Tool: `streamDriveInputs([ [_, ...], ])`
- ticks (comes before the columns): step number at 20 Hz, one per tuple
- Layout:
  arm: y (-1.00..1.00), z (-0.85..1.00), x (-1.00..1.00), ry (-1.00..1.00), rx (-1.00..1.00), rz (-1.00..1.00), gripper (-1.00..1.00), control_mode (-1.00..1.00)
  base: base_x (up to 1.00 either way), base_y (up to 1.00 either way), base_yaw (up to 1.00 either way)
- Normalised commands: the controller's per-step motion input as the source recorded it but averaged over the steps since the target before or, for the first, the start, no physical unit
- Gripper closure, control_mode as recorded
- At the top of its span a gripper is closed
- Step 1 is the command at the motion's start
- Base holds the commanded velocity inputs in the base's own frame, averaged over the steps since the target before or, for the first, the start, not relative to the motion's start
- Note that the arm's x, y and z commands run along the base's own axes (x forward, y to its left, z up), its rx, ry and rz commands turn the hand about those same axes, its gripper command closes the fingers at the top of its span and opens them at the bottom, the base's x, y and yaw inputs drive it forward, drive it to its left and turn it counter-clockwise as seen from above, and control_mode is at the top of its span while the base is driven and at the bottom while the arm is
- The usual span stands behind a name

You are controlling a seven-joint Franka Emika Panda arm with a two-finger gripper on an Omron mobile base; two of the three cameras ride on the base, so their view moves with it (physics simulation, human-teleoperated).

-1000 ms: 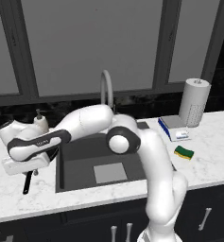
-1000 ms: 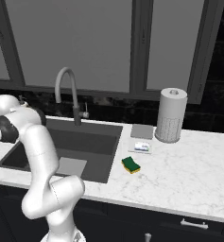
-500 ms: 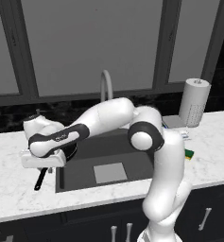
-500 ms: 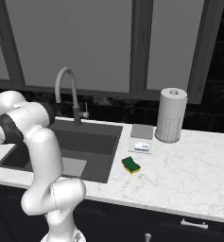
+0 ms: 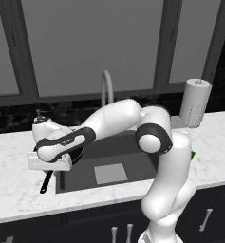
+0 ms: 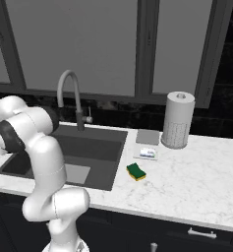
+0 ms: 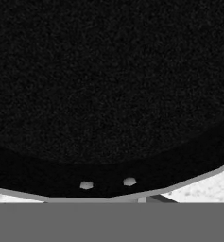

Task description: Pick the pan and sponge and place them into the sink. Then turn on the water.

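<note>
Gripper [image 5: 52, 163]: pinching the pan's [image 7: 108, 85] handle, lifting it at the sink's [image 5: 133, 147] left edge.
Sponge [image 6: 136, 172]: lying on the counter [image 6: 196, 182].

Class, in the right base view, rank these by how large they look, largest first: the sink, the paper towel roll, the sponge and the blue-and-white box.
1. sink
2. paper towel roll
3. and 4. blue-and-white box and sponge: too alike to rank; the sponge also lies nearer the camera.
</note>
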Motion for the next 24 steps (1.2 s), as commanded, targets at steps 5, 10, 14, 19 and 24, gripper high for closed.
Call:
streamDriveInputs([
  [5, -0.45, 0.00, 0.00, 0.02, 0.00, -0.19, 1.00, -1.00, 0.00, 0.00, 0.00],
  [10, -0.59, 0.00, 0.01, 0.01, 0.00, -0.35, 1.00, -1.00, 0.00, 0.00, 0.00],
  [14, -0.59, -0.06, 0.19, 0.00, -0.03, -0.41, 1.00, -1.00, 0.00, 0.00, 0.00],
  [19, -0.56, -0.05, 0.33, 0.00, -0.01, -0.41, 1.00, -1.00, 0.00, 0.00, 0.00],
  [24, -0.21, 0.00, 0.01, 0.00, 0.00, -0.14, 1.00, -1.00, 0.00, 0.00, 0.00],
])
